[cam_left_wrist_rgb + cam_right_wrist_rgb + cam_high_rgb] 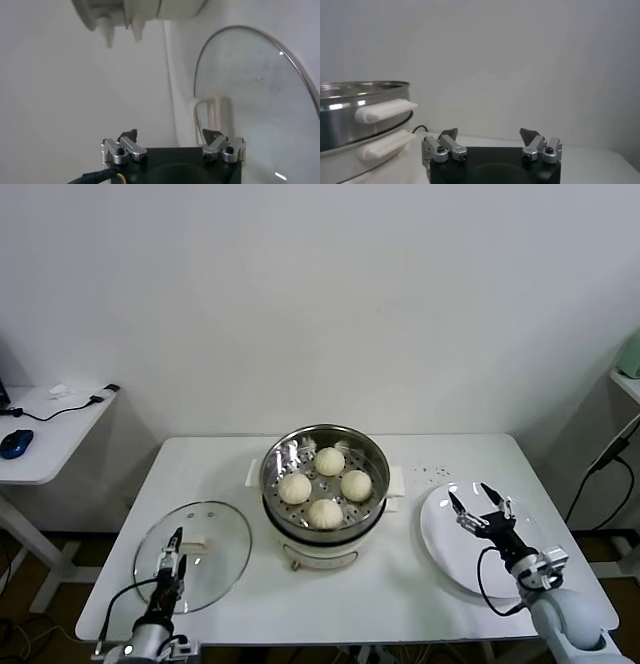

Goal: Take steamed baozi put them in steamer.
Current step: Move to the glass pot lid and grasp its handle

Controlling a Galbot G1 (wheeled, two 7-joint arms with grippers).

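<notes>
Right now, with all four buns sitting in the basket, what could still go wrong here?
The left gripper hangs open over the glass lid; a careless move could knock or slide it off the table's near edge. The right gripper hovers open above the empty plate, which lies close to the table edge and could be nudged. The steamed baozi remain uncovered in the steamer.

text: none showing legible in any view | labels/brands/numbers: nothing reading on steamer (324, 476) at table centre, glass lid (193, 556) at 8 o'clock, or plate (470, 542) at 4 o'clock | signs: none appearing on wall
</notes>
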